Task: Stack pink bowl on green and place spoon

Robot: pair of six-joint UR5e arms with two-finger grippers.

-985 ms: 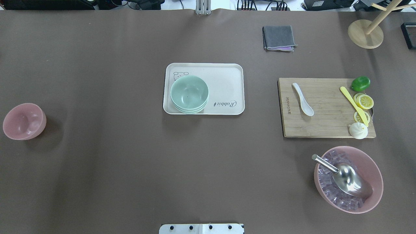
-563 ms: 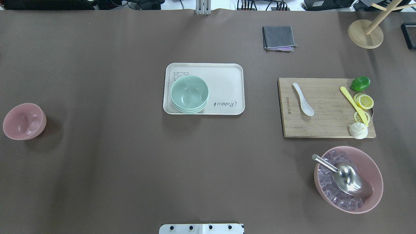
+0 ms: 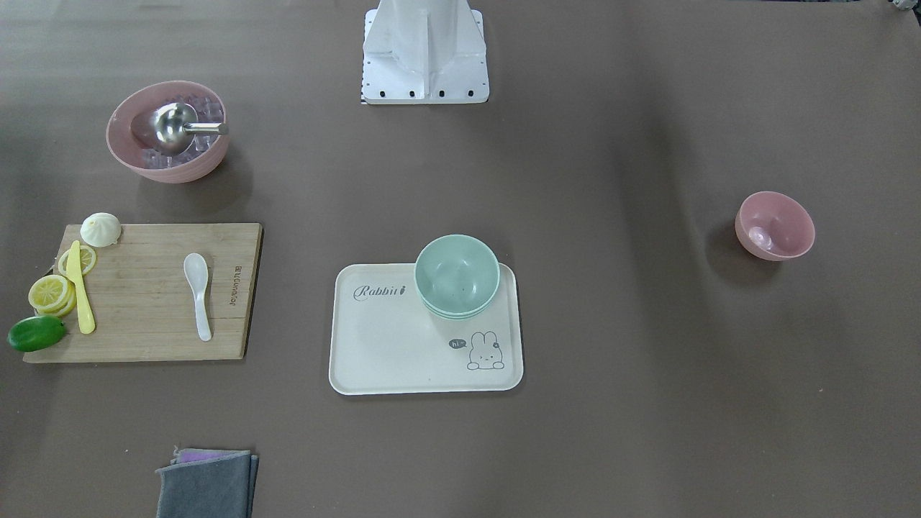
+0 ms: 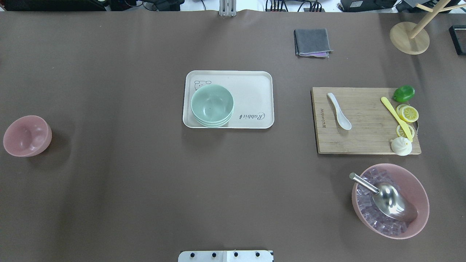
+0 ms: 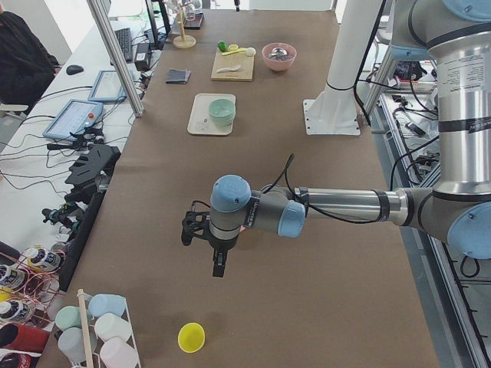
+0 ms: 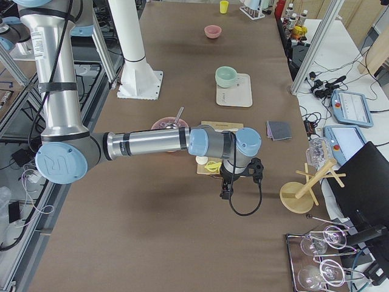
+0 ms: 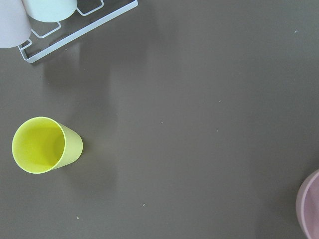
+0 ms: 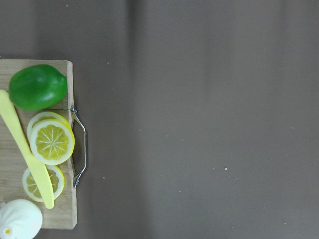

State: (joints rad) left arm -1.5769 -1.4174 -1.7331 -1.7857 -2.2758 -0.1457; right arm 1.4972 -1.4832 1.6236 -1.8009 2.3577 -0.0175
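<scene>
**No change on the tabletop; both arms out over its ends**

In the overhead view, nothing has shifted over the last second. The pink bowl (image 4: 27, 135), the green bowls (image 4: 212, 105) and the spoon (image 4: 339, 111) lie exactly where they were, and no arm has entered that view.

The left gripper (image 5: 218, 268) hangs above bare tabletop (image 4: 127, 189) near the robot's left end and touches nothing. It shows only in the side view, so I cannot tell whether its fingers are spread or pressed together. Its wrist camera looks down on a yellow cup (image 7: 46, 145), with the pink bowl's rim at the lower right corner.

The right gripper (image 6: 225, 194) hangs just beyond the handle end of the cutting board (image 4: 364, 140). It also shows only from the side, so its opening cannot be told. Its wrist camera shows a lime (image 8: 37, 86) and lemon slices (image 8: 52, 141) on that end of the board.

The pink bowl stands upright and alone, well apart from the tray (image 4: 255, 85). The green bowls sit nested on the tray's left part. The white spoon rests on the cutting board, bowl end toward the robot.
</scene>
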